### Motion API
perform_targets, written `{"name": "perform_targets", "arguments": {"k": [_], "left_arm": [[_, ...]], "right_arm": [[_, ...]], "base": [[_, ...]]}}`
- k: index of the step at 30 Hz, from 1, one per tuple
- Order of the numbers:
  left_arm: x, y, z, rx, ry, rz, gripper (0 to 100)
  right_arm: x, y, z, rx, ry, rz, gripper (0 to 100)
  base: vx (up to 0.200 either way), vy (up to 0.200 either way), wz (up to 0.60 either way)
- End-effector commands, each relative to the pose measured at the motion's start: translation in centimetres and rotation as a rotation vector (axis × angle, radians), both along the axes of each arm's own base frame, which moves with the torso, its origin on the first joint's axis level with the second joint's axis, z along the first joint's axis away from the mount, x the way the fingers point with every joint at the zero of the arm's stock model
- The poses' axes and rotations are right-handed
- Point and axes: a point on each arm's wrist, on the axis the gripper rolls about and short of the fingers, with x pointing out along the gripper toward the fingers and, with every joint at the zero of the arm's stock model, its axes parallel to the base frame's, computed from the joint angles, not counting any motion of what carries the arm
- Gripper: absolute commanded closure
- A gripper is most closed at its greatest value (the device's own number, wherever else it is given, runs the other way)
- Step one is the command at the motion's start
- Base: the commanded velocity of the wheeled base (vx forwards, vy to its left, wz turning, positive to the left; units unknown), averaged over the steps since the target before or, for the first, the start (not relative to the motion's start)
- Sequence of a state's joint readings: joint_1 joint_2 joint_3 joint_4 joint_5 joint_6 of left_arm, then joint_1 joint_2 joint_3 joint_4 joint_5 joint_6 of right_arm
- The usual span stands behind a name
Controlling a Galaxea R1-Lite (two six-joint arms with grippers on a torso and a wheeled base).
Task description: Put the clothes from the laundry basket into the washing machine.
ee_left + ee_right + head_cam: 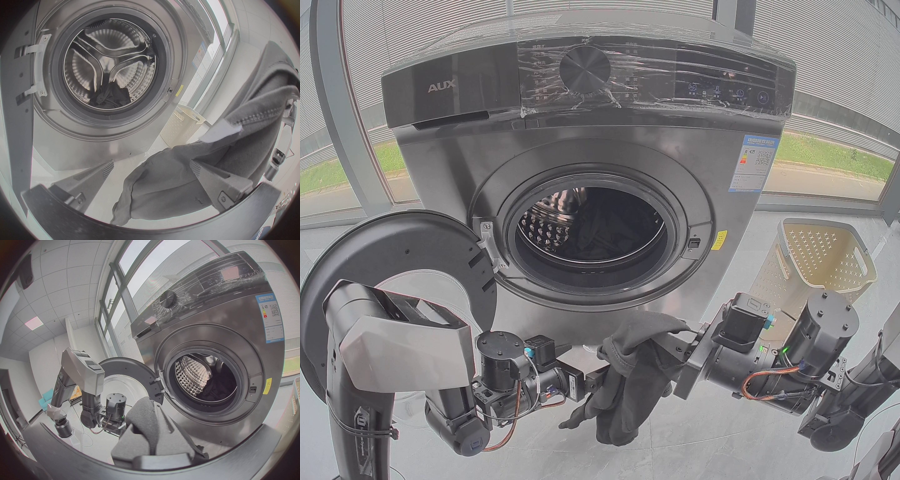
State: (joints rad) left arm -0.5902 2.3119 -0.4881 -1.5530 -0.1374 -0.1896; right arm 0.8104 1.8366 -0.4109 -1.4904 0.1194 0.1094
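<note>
The dark grey garment is hanging just below the open mouth of the washing machine. The right gripper is clamping its upper part. The left gripper is touching its side with the fingers wide apart. Another dark cloth is lying inside the drum. The laundry basket is standing at the machine's right.

Head camera: high, facing forward and down at the washer front, mid-range.
Left wrist camera: low, close, facing the drum; basket beyond.
Right wrist camera: low, farther out, facing washer and left arm.
Shared by all: open drum mouth, cloth.
</note>
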Motion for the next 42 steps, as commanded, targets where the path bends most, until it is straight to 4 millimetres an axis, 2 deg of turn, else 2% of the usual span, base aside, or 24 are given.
{"name": "perform_targets", "arguments": {"k": [1, 6, 14, 23, 34, 35, 42], "left_arm": [[-0.2, 0.2, 0.0, 0.012, -0.006, -0.003, 0], [-0.3, 0.3, 0.2, 0.017, -0.008, -0.003, 0], [-0.5, 0.2, -0.1, 0.024, 0.000, -0.010, 0], [-0.5, -0.4, -1.2, 0.028, 0.026, -0.070, 0], [1.4, -1.2, -3.0, 0.039, -0.003, -0.083, 0], [1.4, -1.2, -3.0, 0.039, -0.006, -0.083, 100], [1.6, -0.7, -2.4, 0.039, -0.017, -0.062, 100]], "right_arm": [[0.7, -0.3, -0.4, -0.009, 0.008, -0.025, 100], [1.5, -0.6, -0.8, -0.020, 0.012, -0.050, 100], [2.5, 0.5, -0.9, -0.011, 0.004, -0.047, 100], [1.8, 1.6, -0.7, 0.002, -0.002, -0.003, 100], [1.2, 1.6, -0.6, 0.004, 0.000, 0.008, 100], [1.2, 1.6, -0.6, 0.004, 0.000, 0.008, 100], [1.7, 0.7, -1.0, -0.013, 0.010, -0.026, 100]], "base": [[0.000, 0.000, 0.00], [0.000, 0.000, 0.00], [0.000, 0.000, 0.00], [0.000, 0.000, 0.00], [0.000, 0.000, 0.00], [0.000, 0.000, 0.00], [0.000, 0.000, 0.00]]}}
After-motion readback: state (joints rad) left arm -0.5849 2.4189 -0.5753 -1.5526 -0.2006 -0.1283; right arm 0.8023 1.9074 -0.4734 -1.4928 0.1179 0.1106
